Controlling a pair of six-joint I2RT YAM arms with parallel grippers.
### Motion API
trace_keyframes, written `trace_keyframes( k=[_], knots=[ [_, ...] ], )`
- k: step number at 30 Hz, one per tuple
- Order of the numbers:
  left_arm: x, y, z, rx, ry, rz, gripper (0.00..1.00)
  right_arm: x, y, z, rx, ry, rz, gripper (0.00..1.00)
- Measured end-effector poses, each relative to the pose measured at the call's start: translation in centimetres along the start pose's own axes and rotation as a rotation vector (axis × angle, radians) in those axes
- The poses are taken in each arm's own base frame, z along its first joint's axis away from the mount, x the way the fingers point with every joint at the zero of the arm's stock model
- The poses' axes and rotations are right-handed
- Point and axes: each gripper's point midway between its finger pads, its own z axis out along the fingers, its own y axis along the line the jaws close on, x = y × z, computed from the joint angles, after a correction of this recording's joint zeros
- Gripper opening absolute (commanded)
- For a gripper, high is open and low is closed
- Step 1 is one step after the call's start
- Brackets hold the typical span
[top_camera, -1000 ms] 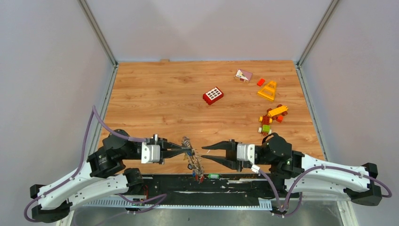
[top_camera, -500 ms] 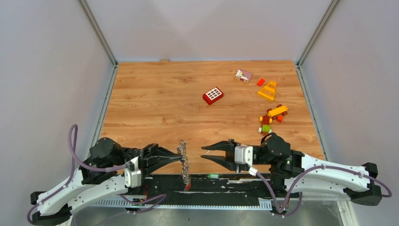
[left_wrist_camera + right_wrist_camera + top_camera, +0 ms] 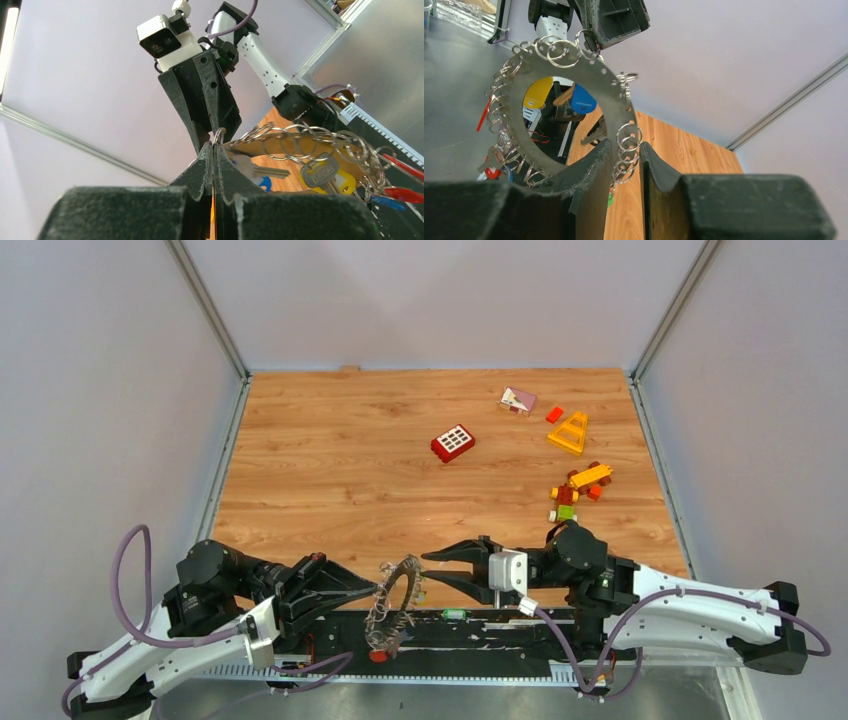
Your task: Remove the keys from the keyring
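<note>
The keyring [image 3: 398, 564] is a flat grey ring with small split rings through holes along its rim. It hangs tilted over the table's near edge. My left gripper [image 3: 379, 583] is shut on one split ring [image 3: 218, 135] at the keyring's [image 3: 300, 142] edge. The keys [image 3: 325, 172] dangle below it, some with yellow, blue or red heads; a red one [image 3: 378, 653] hangs lowest. My right gripper [image 3: 626, 160] is open, and the keyring's [image 3: 611, 100] rim with several split rings sits just beyond its fingertips [image 3: 594, 167]. From above, the right gripper [image 3: 428, 572] is at the keyring's right side.
Toy bricks lie further back on the wooden table: a red brick [image 3: 453, 443], a yellow triangle [image 3: 569, 432], a pink-and-white block [image 3: 517, 400], a small orange piece [image 3: 554, 414] and a mixed cluster [image 3: 575, 490]. A black strip [image 3: 490, 632] runs along the near edge.
The left arm has pulled back and to the left, swinging the keyring from edge-on to tilted and lower. The right gripper has shifted slightly left, towards the ring's rim.
</note>
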Motion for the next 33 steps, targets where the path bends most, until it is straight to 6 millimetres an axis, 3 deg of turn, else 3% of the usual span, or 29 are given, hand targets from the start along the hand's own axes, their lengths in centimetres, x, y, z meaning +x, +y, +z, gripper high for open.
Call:
trace_keyframes(
  k=[8,18,33],
  knots=[
    [0.1,0.1,0.0,-0.003,0.005,0.009,0.00,-1.8,0.1,1.0,-0.004,-0.086,0.007,0.23],
    [1.4,0.5,-0.1,-0.035,0.062,-0.025,0.00,-3.5,2.8,3.3,-0.034,-0.126,-0.030,0.22],
    [2.8,0.3,-0.2,-0.043,0.122,-0.062,0.00,-1.6,1.3,5.1,0.131,-0.033,-0.129,0.22]
  ],
)
